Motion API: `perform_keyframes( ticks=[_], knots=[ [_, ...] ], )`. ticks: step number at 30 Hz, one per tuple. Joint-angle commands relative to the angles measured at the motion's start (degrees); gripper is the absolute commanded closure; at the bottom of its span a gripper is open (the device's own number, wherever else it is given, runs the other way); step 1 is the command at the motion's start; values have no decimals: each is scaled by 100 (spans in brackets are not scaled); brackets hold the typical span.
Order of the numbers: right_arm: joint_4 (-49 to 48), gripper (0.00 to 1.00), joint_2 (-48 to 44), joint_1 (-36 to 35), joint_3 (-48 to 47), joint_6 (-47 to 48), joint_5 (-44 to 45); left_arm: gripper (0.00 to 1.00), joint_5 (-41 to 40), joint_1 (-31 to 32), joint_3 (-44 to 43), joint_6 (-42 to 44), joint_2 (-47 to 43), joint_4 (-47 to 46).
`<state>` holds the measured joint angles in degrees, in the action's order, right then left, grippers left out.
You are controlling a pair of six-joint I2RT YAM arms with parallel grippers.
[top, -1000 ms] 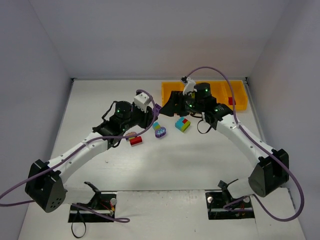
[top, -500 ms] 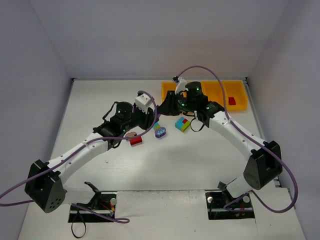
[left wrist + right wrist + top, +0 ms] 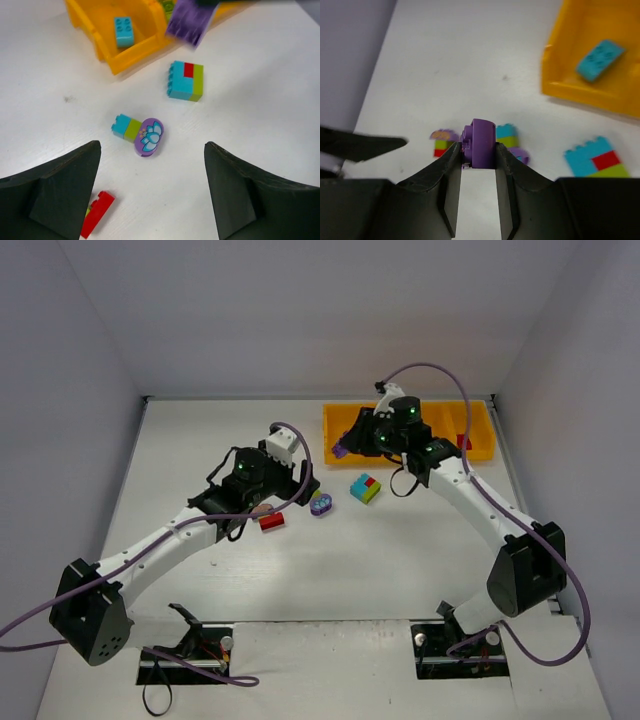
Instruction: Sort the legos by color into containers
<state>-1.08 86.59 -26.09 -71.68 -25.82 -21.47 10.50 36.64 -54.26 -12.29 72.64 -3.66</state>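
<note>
While your right gripper (image 3: 478,156) is pinched tight on 1 purple brick (image 3: 481,140), that brick hangs above the table at the near left corner of the orange-yellow tray (image 3: 335,421). The tray sits at the far right of the table. Its leftmost compartment holds 1 teal brick (image 3: 123,31), and 1 red brick (image 3: 463,442) lies in a compartment toward the right end.

Your left gripper (image 3: 151,170) has its jaws spread wide with nothing between them, and it hovers over the loose pieces on the white table (image 3: 200,440). Just beyond its fingers lies a small cluster (image 3: 141,133) of teal, lime and a purple oval. Farther off and to the right, near the tray, sits a square cluster (image 3: 185,81) of teal, red and lime. A flat red brick (image 3: 98,212) lies by the left finger (image 3: 60,190), well apart from both clusters.
</note>
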Motion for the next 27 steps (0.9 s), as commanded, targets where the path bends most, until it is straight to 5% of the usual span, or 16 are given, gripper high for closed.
perform_keyframes(
  ticks=[1, 4, 10, 21, 27],
  knots=[
    [-182, 100, -142, 637, -109, 157, 1591, 23, -705, 1, -58, -518, -189, 21],
    [-156, 100, -28, 999, -153, 174, 3071, 23, -1084, -17, -137, -782, -189, 670],
    [-138, 100, 762, 1457, -609, 376, 4317, 23, -1463, -245, -182, -1151, -276, 1533],
    [-155, 100, 2108, 2178, -1506, 570, 4811, 23, -1112, -1115, 21, -2030, -567, 2370],
    [-164, 86, 2547, 2275, -1814, 631, 4487, 23, -1199, -1124, -23, -2566, -251, 2721]
  ],
)
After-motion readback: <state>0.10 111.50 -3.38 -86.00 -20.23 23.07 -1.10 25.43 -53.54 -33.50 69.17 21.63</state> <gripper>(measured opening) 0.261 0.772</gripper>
